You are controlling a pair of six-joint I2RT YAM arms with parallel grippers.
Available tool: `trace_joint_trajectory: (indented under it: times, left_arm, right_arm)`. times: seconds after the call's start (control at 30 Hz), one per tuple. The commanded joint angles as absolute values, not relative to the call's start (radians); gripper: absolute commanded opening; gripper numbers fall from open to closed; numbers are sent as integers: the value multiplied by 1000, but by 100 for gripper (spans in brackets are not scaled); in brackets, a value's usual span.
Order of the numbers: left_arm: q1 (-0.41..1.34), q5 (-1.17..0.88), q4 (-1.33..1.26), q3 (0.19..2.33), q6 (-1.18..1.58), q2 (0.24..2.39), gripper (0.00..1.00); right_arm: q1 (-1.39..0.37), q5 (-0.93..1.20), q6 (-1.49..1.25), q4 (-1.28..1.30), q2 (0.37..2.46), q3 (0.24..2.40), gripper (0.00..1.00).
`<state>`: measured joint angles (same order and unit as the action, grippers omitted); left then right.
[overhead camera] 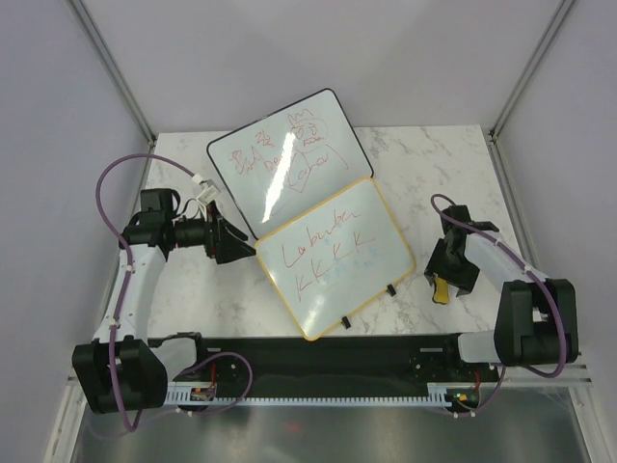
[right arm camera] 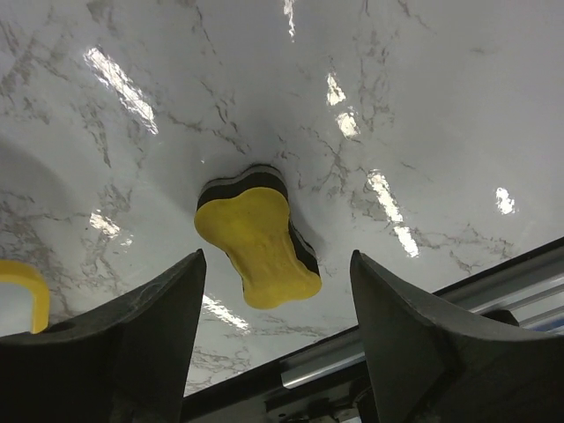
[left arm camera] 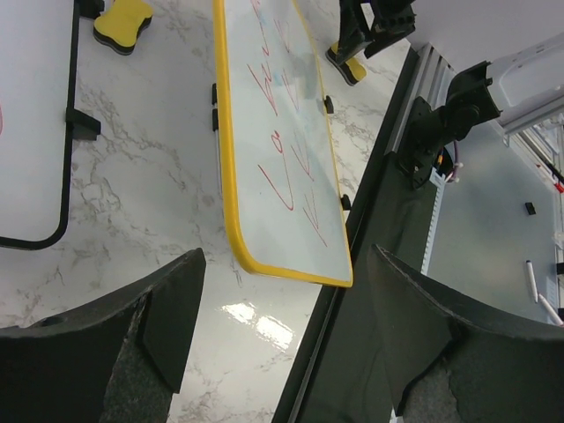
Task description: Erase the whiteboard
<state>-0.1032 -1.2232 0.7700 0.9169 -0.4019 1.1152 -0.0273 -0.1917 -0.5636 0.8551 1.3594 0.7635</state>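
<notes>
- Yellow-framed rounded whiteboard (overhead camera: 333, 256) with red writing lies mid-table on the white marble table (overhead camera: 424, 164), just beside a similar-sized black-framed whiteboard (overhead camera: 289, 154).
- Right gripper (right arm camera: 275, 257): jaws spread, empty, over the yellow foam eraser with black base (right arm camera: 257, 247).
- Left gripper (overhead camera: 231, 241): spread, empty, at the board's left corner.
- Risks: an off-centre pinch could tip the eraser; an unheld board could slide under wiping.

Whiteboards: two are counted, one yellow-framed whiteboard (overhead camera: 337, 256), one black-framed whiteboard (overhead camera: 284, 159) | erasers: two are spotted, far eraser (left arm camera: 123, 22), near eraser (right arm camera: 260, 247) | grippers: two are counted, left gripper (overhead camera: 241, 246), right gripper (overhead camera: 445, 277)
</notes>
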Motion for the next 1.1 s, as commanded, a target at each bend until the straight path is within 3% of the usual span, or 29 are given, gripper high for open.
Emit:
trace_joint_trajectory:
  times: [0.0,0.1,0.23,0.5,0.8,0.9,1.0,1.07]
  left_arm:
    - [-104,-1276,778,966,-429,1100,82]
    - [-104,-1273,778,971,-433,1103,82]
    - [-104,-1281,778,965,-431,1103,82]
    - [-104,-1252,787,959,-434,1106,82]
    - [-104,-1235,787,951,-439,1106,82]
    - [-106,-1183,775,943,-417,1108,82]
    - [-107,-1109,723,928,-358,1104,82]
    - [-106,-1088,678,916,-328,1100,82]
  right_arm:
    - [-26,-213,-506,865,1376,816,75]
    - [-26,-222,-500,848,1400,816,74]
    - [-26,-203,-488,821,1437,811,61]
    - [-28,-161,-497,785,1447,779,61]
    - [-28,-150,-515,779,1424,772,33]
    - [-28,-149,-514,781,1408,772,20]
    - [-35,-175,-511,781,1391,778,1]
    - [-41,-195,-506,781,1373,790,0]
